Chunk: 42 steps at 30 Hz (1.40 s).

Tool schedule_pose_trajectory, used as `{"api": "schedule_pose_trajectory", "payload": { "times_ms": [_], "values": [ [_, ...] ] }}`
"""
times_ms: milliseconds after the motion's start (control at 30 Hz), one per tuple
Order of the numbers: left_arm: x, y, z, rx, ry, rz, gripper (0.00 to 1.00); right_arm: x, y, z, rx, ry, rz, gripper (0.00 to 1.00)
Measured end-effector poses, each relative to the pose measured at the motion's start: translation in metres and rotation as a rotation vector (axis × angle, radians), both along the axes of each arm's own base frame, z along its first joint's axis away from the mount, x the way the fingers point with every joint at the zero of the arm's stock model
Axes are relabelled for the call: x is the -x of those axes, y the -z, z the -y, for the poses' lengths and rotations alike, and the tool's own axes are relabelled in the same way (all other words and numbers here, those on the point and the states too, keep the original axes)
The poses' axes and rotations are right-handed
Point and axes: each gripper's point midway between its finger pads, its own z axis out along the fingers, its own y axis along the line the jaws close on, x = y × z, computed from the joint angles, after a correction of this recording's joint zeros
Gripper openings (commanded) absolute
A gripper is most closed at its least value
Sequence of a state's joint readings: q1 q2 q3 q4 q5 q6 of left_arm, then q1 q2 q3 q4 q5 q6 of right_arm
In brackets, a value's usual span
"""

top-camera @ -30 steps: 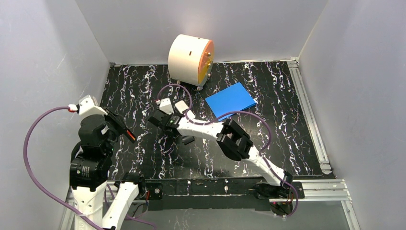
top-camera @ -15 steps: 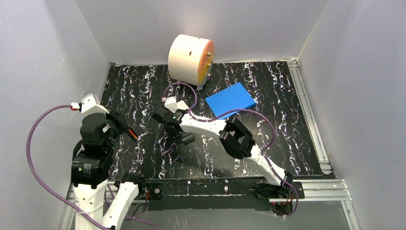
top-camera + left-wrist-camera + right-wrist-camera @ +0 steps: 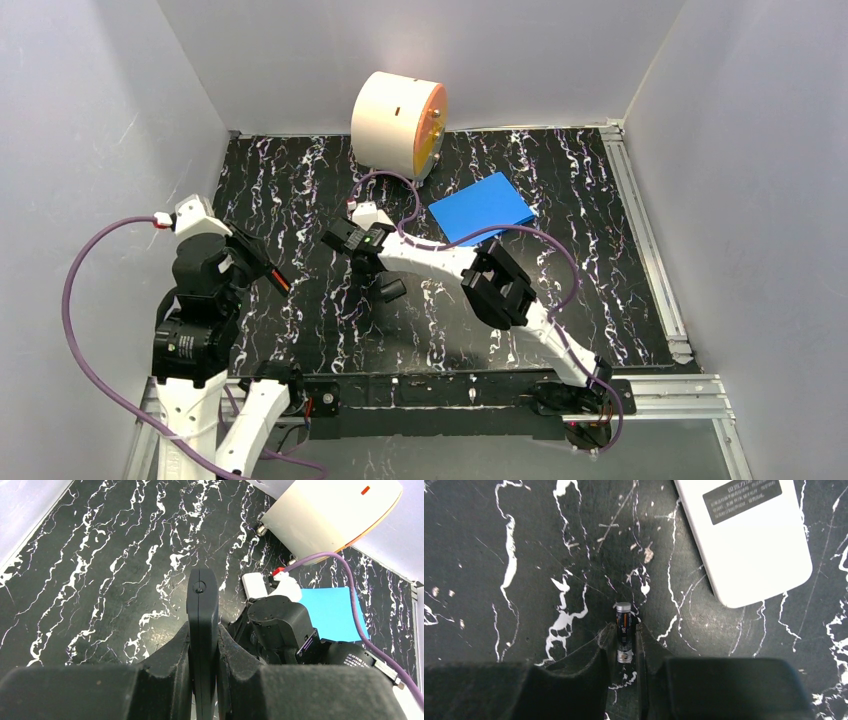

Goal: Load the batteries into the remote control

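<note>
Right gripper (image 3: 624, 630) has nudged toward 1 o'clock and narrowed, now open around the dark battery (image 3: 623, 611) lying on the bench (image 3: 524, 540), with the white remote (image 3: 749, 540) at its 1 o'clock. Left gripper (image 3: 202, 630) clamps the black remote (image 3: 201, 587). Looks not yet ready to lift, I'd say.

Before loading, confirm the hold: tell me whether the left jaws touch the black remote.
Touching. Left wrist view: both jaws press against the black remote, no gap.

The top camera sits high behind the arm bases and looks down across the whole worktop (image 3: 300, 190) to the back wall. The left wrist camera looks forward over the left hand (image 3: 202, 640) and the black remote (image 3: 202, 605) it grips, sharing the cream drum (image 3: 320, 515) and blue sheet (image 3: 332, 612) with the top view. The right wrist camera faces straight down, close above the worktop.
</note>
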State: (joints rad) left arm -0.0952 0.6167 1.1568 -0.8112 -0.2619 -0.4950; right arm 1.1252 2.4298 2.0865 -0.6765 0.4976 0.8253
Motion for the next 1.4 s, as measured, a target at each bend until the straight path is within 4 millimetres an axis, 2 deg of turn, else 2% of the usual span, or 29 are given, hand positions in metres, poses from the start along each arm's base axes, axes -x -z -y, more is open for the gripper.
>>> {"api": "schedule_pose_trajectory", "payload": {
  "times_ms": [233,567,867,1000,1100,1200,1333,1400],
  "values": [
    [-0.002,0.002,0.002,0.002,0.008,-0.005,0.0,0.007,0.002,0.004,0.05,-0.028,-0.024,0.31],
    [-0.005,0.01,0.004,0.008,0.014,-0.018,0.0,0.008,0.002,0.007,0.073,-0.049,-0.02,0.08],
    [-0.009,0.009,0.01,0.021,0.049,-0.016,0.0,0.006,0.0,0.007,0.04,-0.073,-0.031,0.09],
    [-0.018,0.009,0.021,0.043,0.103,-0.009,0.0,0.007,-0.004,0.005,0.033,-0.105,-0.029,0.1],
    [-0.026,0.013,0.034,0.065,0.163,-0.014,0.0,0.005,-0.014,0.006,0.033,-0.123,-0.011,0.1],
    [-0.036,0.012,0.051,0.095,0.257,-0.005,0.0,0.008,-0.034,0.021,0.033,-0.129,0.011,0.11],
    [-0.044,-0.002,0.087,0.142,0.463,0.062,0.0,0.018,-0.072,0.078,0.038,-0.099,0.041,0.11],
    [-0.046,-0.015,0.11,0.177,0.602,0.121,0.0,0.015,-0.093,0.105,0.028,-0.066,0.069,0.12]
  ]
}}
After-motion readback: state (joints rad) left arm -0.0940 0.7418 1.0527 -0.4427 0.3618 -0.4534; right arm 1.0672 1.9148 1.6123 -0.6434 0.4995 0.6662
